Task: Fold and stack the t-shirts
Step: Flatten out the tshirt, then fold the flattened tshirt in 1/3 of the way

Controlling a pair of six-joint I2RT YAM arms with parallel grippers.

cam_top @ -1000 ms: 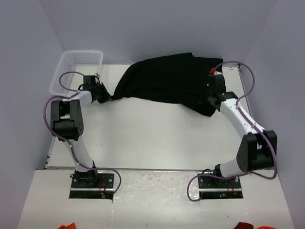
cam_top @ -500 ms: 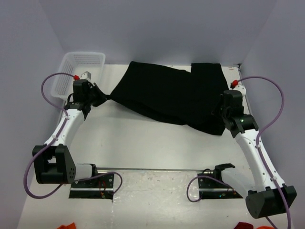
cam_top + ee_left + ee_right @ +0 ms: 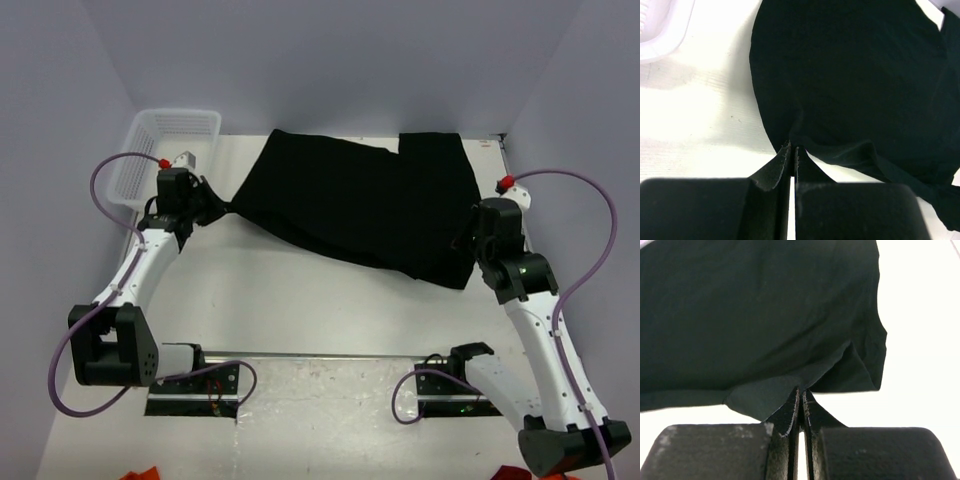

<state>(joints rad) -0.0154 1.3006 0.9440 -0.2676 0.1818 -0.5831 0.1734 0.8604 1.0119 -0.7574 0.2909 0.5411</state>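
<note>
One black t-shirt (image 3: 360,205) in view, lying across the far half of the table (image 3: 300,310) and drawn out between the two arms, with the near right portion sagging lowest.

Tool state:
- Left gripper (image 3: 792,149): clenched on a pinch of cloth at the left tip of the garment.
- Right gripper (image 3: 801,391): clenched on a fold of the edge at the right side.

Handling:
- Treat as soft, light, limp cloth with no shape of its own.
- Expect drape, bunching and creases fanning out from each pinch wherever unsupported.
- Judged neither fragile nor slippery.
- Take hold at edges and corners (hem, shoulders, sleeves), never mid-panel.
- Hold both pinches level and well apart for even tension before any fold.

Surroundings:
- White mesh basket (image 3: 175,112) at the far left corner, near the left gripper, apart from the cloth.
- Side walls (image 3: 60,150) close on both flanks.
- Mind the basket on leftward moves and the wall beside the right arm on outward pulls.
</note>
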